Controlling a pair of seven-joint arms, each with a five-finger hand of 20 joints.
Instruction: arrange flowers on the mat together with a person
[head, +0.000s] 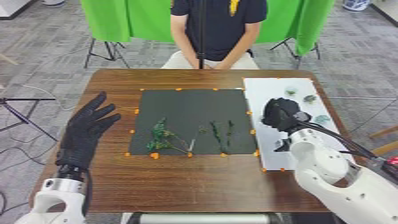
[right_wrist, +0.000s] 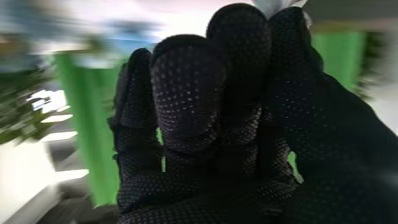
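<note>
Sprigs (head: 161, 135): laid on the dark mat (head: 178, 105), nearer its lower edge in the head view – a leafy cluster at left, slender green stems (head: 218, 137) right of centre.
Tufts (head: 309, 98): small, on the white sheet (head: 266, 87) to the right of the mat.
Left hand (head: 82, 127): held beside the mat's left side, fingers extended, nothing grasped.
Right hand (head: 282, 115): positioned over the sheet – a pale item (right_wrist: 277, 4) pinched between thumb and fingertip.
Bench (head: 178, 185): brown wood, beneath mat and sheet.
</note>
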